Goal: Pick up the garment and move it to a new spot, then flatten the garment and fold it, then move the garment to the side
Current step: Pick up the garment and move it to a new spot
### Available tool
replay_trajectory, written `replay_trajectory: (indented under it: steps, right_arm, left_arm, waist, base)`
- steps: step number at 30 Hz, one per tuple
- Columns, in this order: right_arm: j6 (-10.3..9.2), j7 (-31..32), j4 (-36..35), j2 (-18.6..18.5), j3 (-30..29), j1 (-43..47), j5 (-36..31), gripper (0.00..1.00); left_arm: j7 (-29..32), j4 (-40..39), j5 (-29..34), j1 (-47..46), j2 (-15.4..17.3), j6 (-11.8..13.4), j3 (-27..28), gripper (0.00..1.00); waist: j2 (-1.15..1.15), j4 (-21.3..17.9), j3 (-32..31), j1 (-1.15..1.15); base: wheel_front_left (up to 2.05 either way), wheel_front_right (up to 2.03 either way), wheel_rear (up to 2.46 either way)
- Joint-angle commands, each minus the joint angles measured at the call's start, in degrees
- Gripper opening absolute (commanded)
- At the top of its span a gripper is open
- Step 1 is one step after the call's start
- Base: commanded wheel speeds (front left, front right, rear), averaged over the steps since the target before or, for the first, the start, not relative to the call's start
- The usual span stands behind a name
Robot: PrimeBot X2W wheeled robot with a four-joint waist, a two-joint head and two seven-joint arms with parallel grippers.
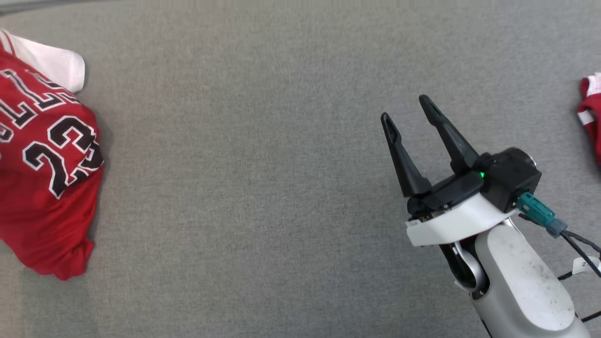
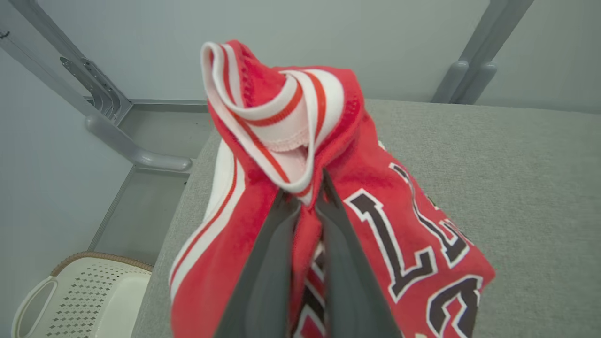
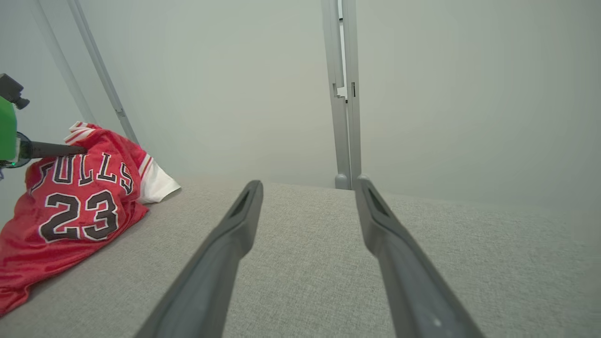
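The red jersey (image 1: pixel 47 178) lies at the left edge of the grey table (image 1: pixel 263 188), partly running out of the head view there. Its long axis runs from the table's far side towards the near side. The striped neck end points away from the robot and the hem trails towards the robot. The chest lettering sits farther back on the table than the number 23, and both face upward, skewed a little. A white sleeve (image 1: pixel 51 63) pokes out from the jersey's far end and rests on the table.

The left gripper (image 2: pixel 305 199) is closed on the jersey. Its two dark fingers (image 2: pixel 263 281) stand nearly together with a fold of red cloth pinched between them, just below a loop of white-and-red striped trim. In the right wrist view the gripped end sits higher than the rest of the cloth, which slopes down onto the table.

The right gripper (image 1: pixel 404 109) hangs over the table's right half, well apart from the jersey. Its fingers are spread wide with nothing between them.

A second bit of red cloth (image 1: pixel 591 108) shows at the table's right edge. A white perforated basket (image 2: pixel 84 295) stands on the floor beside the table's left edge.
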Motion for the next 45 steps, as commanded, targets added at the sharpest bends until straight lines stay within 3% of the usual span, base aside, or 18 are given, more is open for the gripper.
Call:
replay_trajectory:
  steps: [1,8,15,22,29,37,45]
  right_arm:
    - [0.01,-0.16,0.3,0.14,-0.36,1.47,0.32,1.0]
    - [0.01,-0.17,0.54,1.14,-1.91,4.94,0.79,1.0]
    - [0.01,-0.17,0.13,1.21,-3.03,6.82,0.79,1.0]
    - [0.01,-0.17,-0.03,-0.04,-4.75,8.08,0.31,1.0]
    - [0.01,-0.16,-0.74,-0.18,-6.9,8.75,0.05,1.0]
    - [0.01,-0.16,-0.21,0.04,-7.06,9.05,0.43,1.0]
    - [0.01,-0.16,0.83,-0.81,-6.54,8.51,0.59,1.0]
  left_arm:
    - [-0.22,-1.72,-0.3,-1.14,0.99,-0.16,-1.45,0.0]
    - [1.26,-13.0,-2.07,-2.56,1.43,-0.16,-8.65,0.0]
    - [3.63,-25.24,-2.16,-1.78,-0.58,0.13,-12.72,0.0]
    - [4.07,-37.38,-2.73,-0.97,-4.21,4.28,-13.06,0.0]
    - [2.27,-43.75,-5.82,2.35,-8.17,8.68,-11.51,0.0]
    - [-6.69,-40.69,-9.81,18.72,-9.78,11.73,-8.56,0.0]
    - [-18.63,-24.21,-9.84,28.0,-12.07,12.45,-5.55,0.0]
  waist:
    - [0.0,-1.47,-5.86,0.0]
    - [0.0,-4.35,-12.08,0.0]
    - [0.0,-7.89,-15.44,0.0]
    - [0.0,-10.11,-16.87,0.0]
    - [0.0,-9.92,-15.81,0.0]
    - [0.0,-8.56,-14.22,0.0]
    - [0.0,-6.65,-14.12,0.0]
  base:
    - [0.0,0.0,0.0]
    - [0.0,0.0,0.0]
    - [0.0,0.0,0.0]
    - [0.0,0.0,0.0]
    - [0.0,0.0,0.0]
    - [0.0,0.0,0.0]
    - [0.0,0.0,0.0]
